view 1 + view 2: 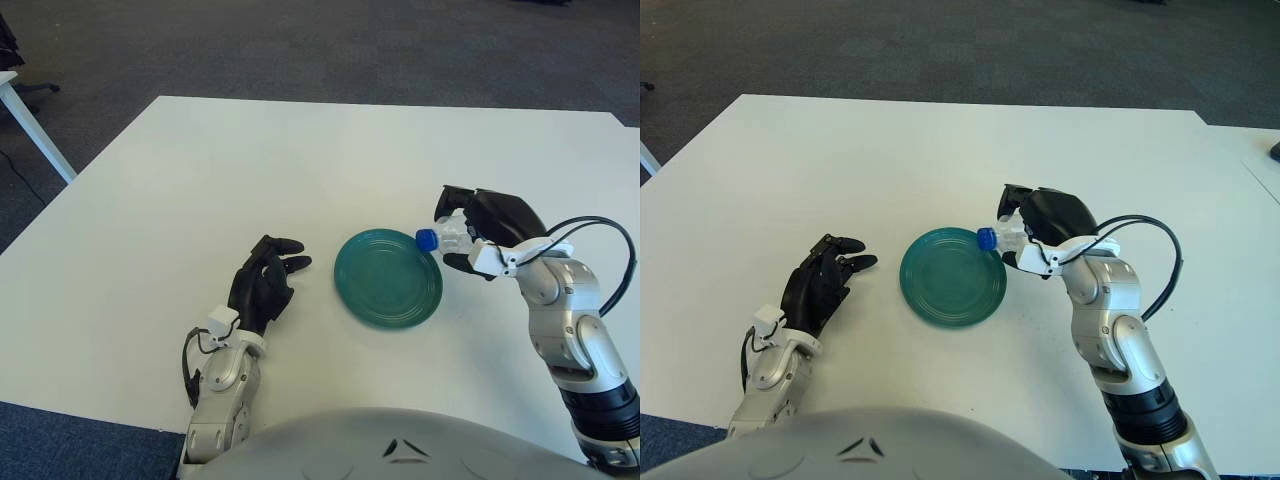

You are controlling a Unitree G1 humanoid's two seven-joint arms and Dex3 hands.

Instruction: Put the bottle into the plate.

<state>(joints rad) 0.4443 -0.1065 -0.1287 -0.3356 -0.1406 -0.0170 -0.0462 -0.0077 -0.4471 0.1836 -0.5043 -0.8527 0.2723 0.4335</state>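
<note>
A small clear bottle (450,235) with a blue cap (426,239) lies sideways in my right hand (480,232), whose fingers are curled around it. The cap points left and hangs over the right rim of the green plate (387,278), which sits on the white table. In the right eye view the bottle (1008,236) is above the edge of the plate (952,277) too. Most of the bottle's body is hidden by the hand. My left hand (265,283) shows left of the plate, fingers loosely spread and holding nothing.
The white table (300,170) stretches well beyond the plate on all sides. A white table leg (30,125) stands on the dark carpet at the far left. My own body fills the bottom edge of the views.
</note>
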